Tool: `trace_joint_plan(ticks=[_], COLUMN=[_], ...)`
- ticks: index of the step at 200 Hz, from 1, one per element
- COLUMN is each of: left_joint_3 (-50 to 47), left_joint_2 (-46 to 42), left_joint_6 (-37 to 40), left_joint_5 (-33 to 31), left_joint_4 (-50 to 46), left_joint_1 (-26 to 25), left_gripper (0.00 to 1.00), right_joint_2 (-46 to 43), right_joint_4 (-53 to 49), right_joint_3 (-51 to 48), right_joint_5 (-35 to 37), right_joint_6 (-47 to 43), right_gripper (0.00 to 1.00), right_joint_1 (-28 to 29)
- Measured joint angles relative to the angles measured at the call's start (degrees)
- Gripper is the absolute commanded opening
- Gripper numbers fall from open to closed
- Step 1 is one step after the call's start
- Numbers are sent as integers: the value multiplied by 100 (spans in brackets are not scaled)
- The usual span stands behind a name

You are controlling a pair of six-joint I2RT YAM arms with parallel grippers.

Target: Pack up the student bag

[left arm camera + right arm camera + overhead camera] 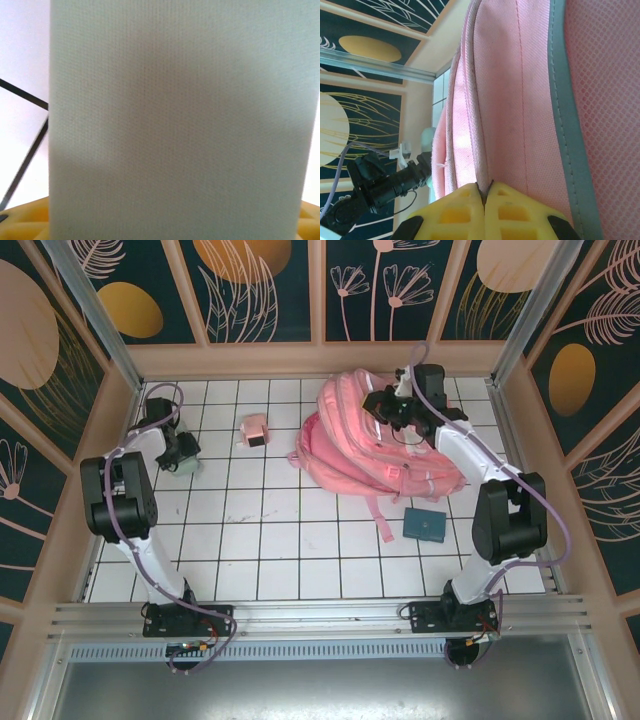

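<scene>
the student bag [375, 445] lies on the table [250, 540], right of centre and toward the far wall, with a strap trailing toward the near edge. a flat book [427, 524] lies just beside the bag's near right side. a small box [255, 430] sits left of the bag, apart from it. farther left, a small case [186, 466] stands between the fingers of the left gripper [183, 452]. the right gripper [393, 405] is at the bag's far part, a fold of the bag between its fingertips.

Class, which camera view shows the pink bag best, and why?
Top external: the whole bag is in view, straps included. The right wrist view gives a close-up of its pink fabric, pinched by the right tool.
</scene>
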Motion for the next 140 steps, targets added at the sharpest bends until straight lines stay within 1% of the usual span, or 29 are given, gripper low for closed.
trace_joint_plan(ticks=[12,32,86,112,140], left_joint_3=[-79,-118,-116,31,367], left_joint_2=[-173,-426,-951,-852,-407], left_joint_6=[-72,-254,-1032,-1401,-1775], left_joint_5=[153,463,1403,1692,1897], left_joint_4=[0,7,605,863,1154], left_joint_1=[-133,-494,-1679,-2323,-2949], left_gripper=[60,58,57,55,54], right_joint_2=[0,-2,-125,-216,-282], right_joint_4=[2,7,15,13,13], right_joint_3=[13,13,13,9,-2], right_joint_5=[-46,-149,-188,-166,-138], right_joint_6=[26,72,203,271,328], right_gripper=[0,0,0,0,0], right_joint_1=[-46,-107,-186,-221,-229])
